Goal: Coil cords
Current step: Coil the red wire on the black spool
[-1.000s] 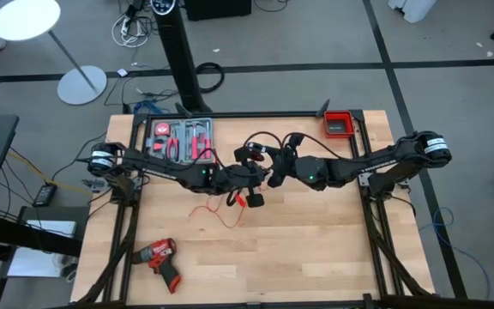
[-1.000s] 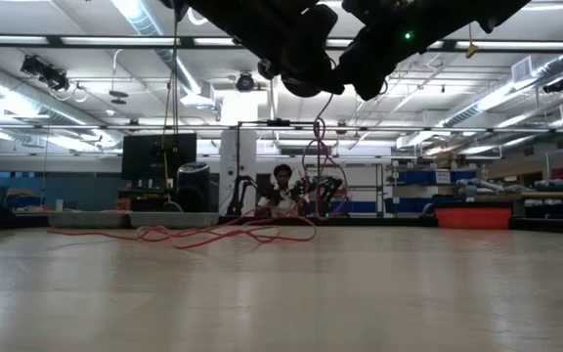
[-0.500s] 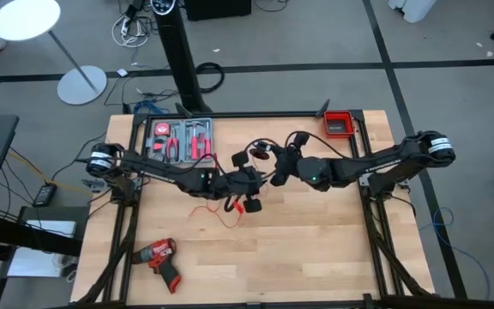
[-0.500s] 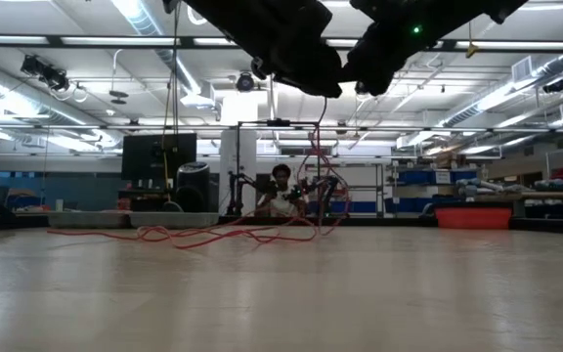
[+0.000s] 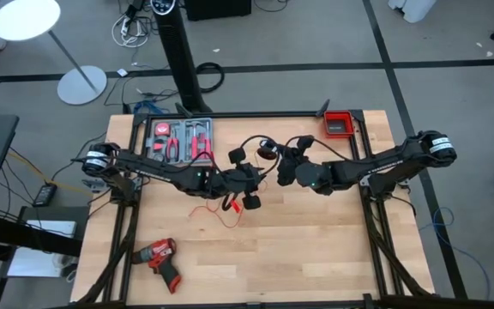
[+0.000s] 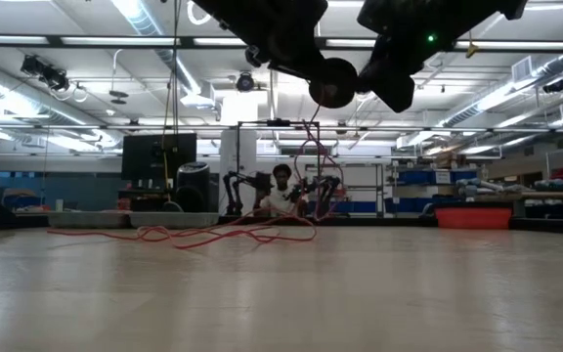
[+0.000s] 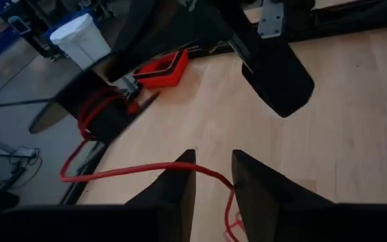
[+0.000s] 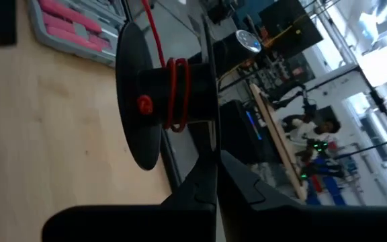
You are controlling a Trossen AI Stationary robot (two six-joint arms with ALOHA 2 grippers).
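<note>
The right gripper (image 8: 213, 176), fingers together on the rim of a black spool (image 8: 163, 94), holds it above mid-worktop (image 5: 316, 249). Only about 3 turns of the red wire (image 8: 177, 91) sit on the spool. Most of the wire trails loose on the worktop below the left gripper (image 7: 212, 176), whose fingers stand apart around it. Winding looks barely begun.

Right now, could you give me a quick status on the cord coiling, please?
Left gripper open, red wire between its fingers. Right gripper shut on black spool, few red turns wound. Rest of the wire loose on table.
</note>
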